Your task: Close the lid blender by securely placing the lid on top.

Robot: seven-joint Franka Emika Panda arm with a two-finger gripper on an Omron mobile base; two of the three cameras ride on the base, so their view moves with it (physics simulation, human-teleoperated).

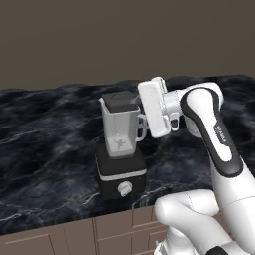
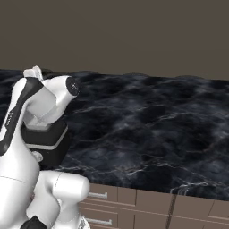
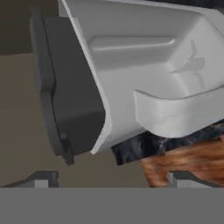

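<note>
Dark marbled counter over wooden drawers, plain brown wall behind

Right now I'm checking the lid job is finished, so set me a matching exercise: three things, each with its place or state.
Things:
1. lid
2. jar
3. gripper

Places or states:
A. open, beside the jar's handle
B. on top of the jar
C. standing on the black base

Pairs: 1-B, 2-C, 3-A
</note>
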